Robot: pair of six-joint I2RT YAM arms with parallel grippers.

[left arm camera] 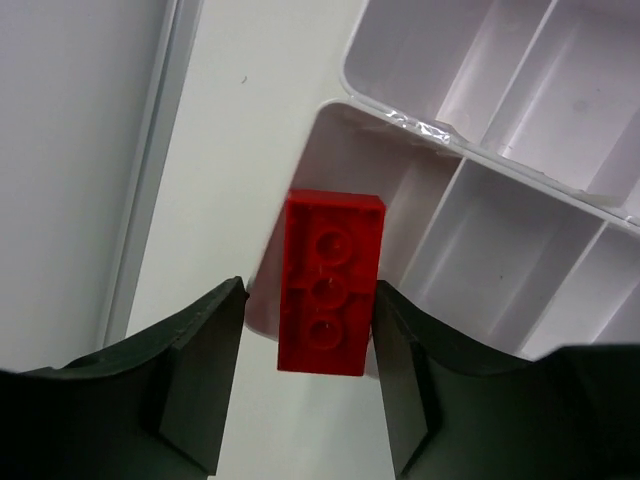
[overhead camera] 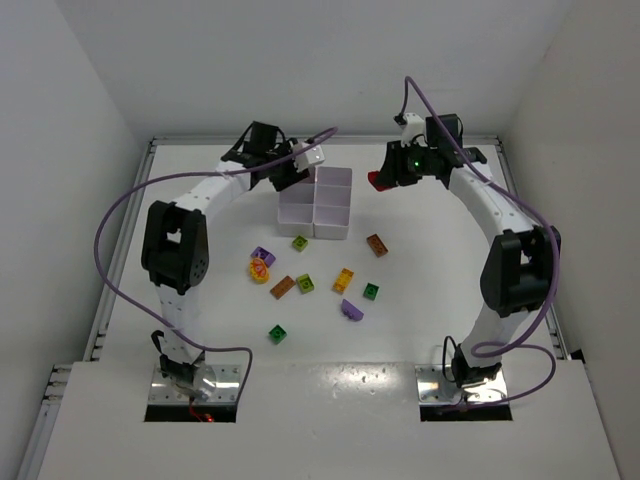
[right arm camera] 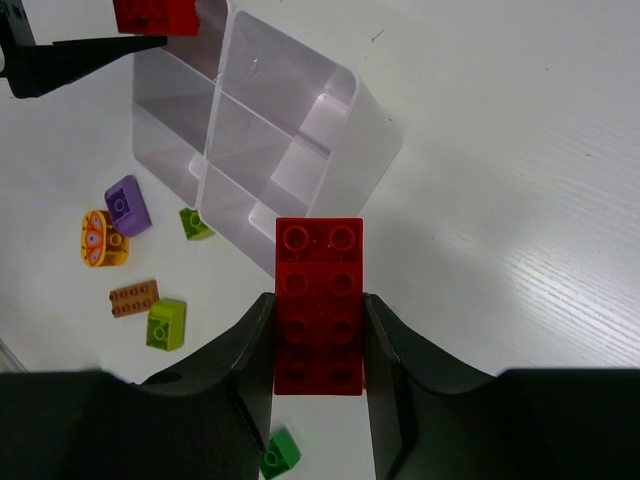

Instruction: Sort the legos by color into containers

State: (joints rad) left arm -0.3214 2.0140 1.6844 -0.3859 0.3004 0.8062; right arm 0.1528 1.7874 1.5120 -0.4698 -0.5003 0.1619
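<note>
My left gripper [overhead camera: 293, 174] [left arm camera: 308, 300] hangs over the far-left corner compartment of the white grid tray [overhead camera: 349, 205] [left arm camera: 470, 152]. A small red brick [left arm camera: 330, 282] stands between its jaws, underside towards the camera. It lies against the right finger, with a clear gap at the left finger. That brick also shows in the right wrist view [right arm camera: 155, 14]. My right gripper [overhead camera: 386, 178] [right arm camera: 317, 297] is shut on a red two-by-four brick [right arm camera: 319, 300] [overhead camera: 376, 181], just right of the tray [right arm camera: 372, 150] and above the table.
Loose bricks lie on the table in front of the tray: purple [overhead camera: 263, 255], a yellow round piece [overhead camera: 260, 270], brown [overhead camera: 282, 286], lime [overhead camera: 305, 283] [overhead camera: 300, 242], orange [overhead camera: 377, 244] [overhead camera: 343, 280], green [overhead camera: 371, 291] [overhead camera: 277, 333], purple [overhead camera: 351, 310]. White walls enclose the table.
</note>
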